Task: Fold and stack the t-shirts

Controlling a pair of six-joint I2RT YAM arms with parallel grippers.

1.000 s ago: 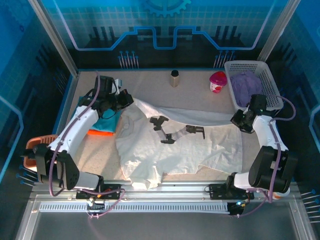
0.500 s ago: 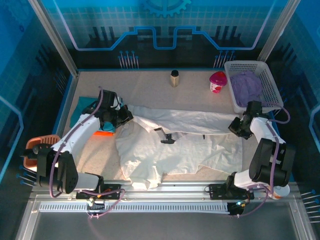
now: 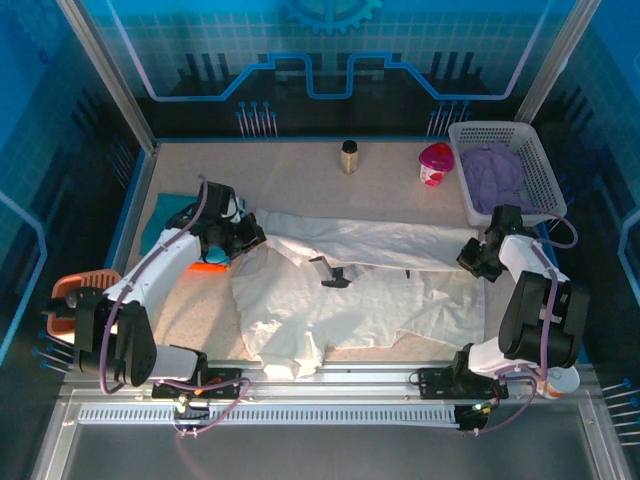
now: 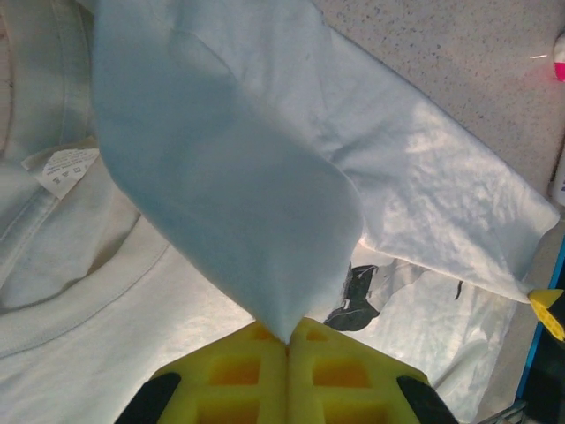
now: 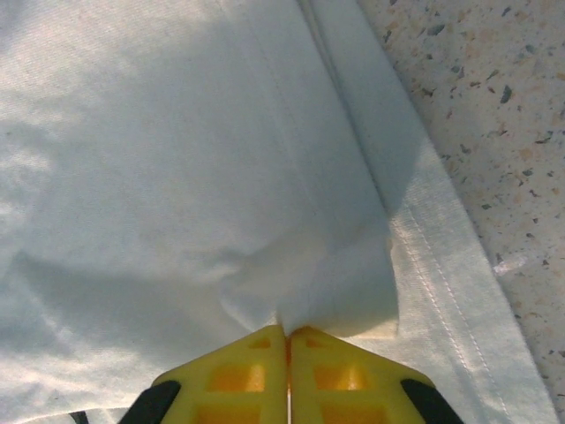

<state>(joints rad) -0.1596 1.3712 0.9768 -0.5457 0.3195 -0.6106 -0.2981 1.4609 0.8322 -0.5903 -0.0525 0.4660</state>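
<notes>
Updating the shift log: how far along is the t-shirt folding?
Done: teal shirt and orange shirt folded and stacked. In hand: left gripper and right gripper each pinch the white t-shirt, its far edge folded over the print. Left: finishing it, then stacking with the teal shirt and orange shirt.

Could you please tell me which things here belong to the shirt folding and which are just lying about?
Belonging to the job: white t-shirt, pinched by the left gripper and the right gripper; teal t-shirt; orange t-shirt.
Just lying about: white mesh basket holding a purple cloth; pink cup; small brown bottle.
</notes>
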